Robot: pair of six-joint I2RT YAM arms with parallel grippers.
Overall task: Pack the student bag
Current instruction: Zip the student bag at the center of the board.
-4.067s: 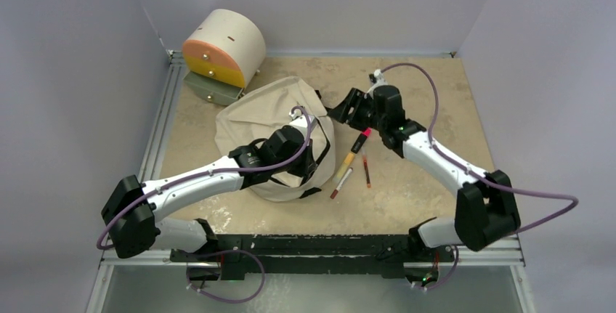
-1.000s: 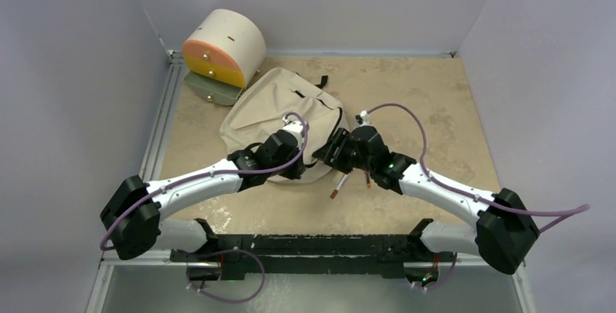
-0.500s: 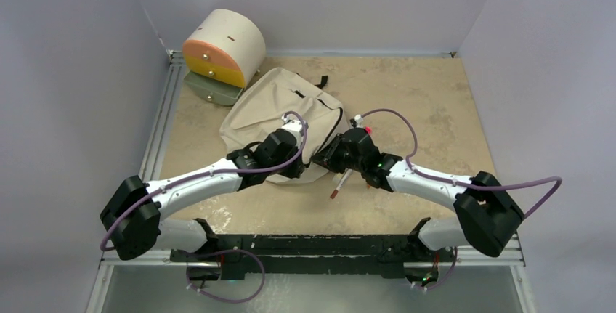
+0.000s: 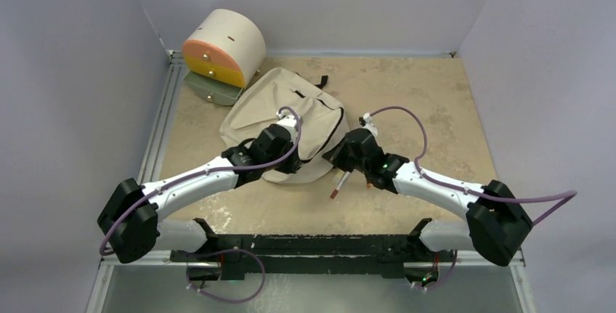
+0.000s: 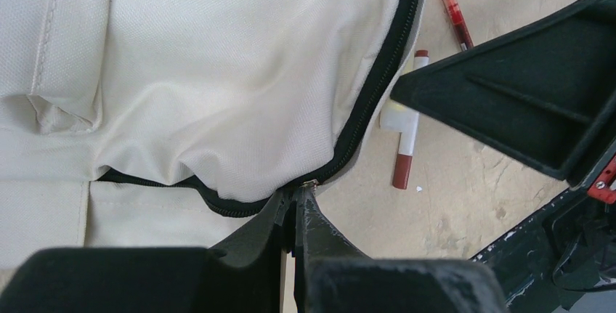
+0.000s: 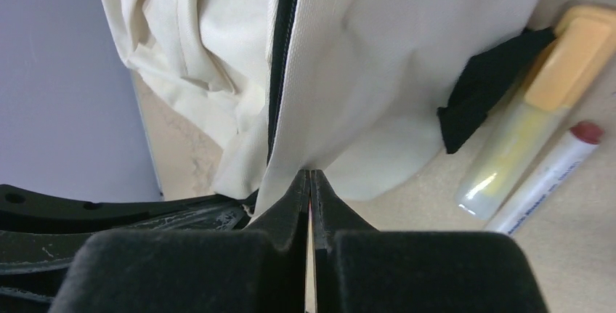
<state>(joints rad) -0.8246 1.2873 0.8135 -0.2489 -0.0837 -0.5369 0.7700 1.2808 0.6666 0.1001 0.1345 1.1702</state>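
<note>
The student bag [image 4: 280, 106], cream with a black zipper [image 5: 367, 99], lies slumped mid-table. My left gripper [image 4: 293, 168] sits at its near edge, shut [image 5: 298, 198] on the small metal zipper pull [image 5: 310, 184]. My right gripper [image 4: 328, 155] is at the bag's right edge, shut [image 6: 311, 176] on nothing, just off the bag's cream fabric [image 6: 363, 73] beside the zipper. A white marker with a dark red cap [image 5: 404, 146] and a red pen [image 5: 452, 4] lie on the table right of the bag. In the right wrist view a yellow highlighter [image 6: 537, 117] lies beside the white marker [image 6: 545, 175].
A cream-and-orange cylindrical drawer unit [image 4: 221, 48] stands at the back left. A black strap end [image 6: 483, 84] pokes from under the bag next to the highlighter. Walls close in the table on the left, back and right.
My right gripper has shut on nothing by the bag's edge fabric and drawn slightly right. The left gripper, still shut, has shifted a little up and left with the bag.
</note>
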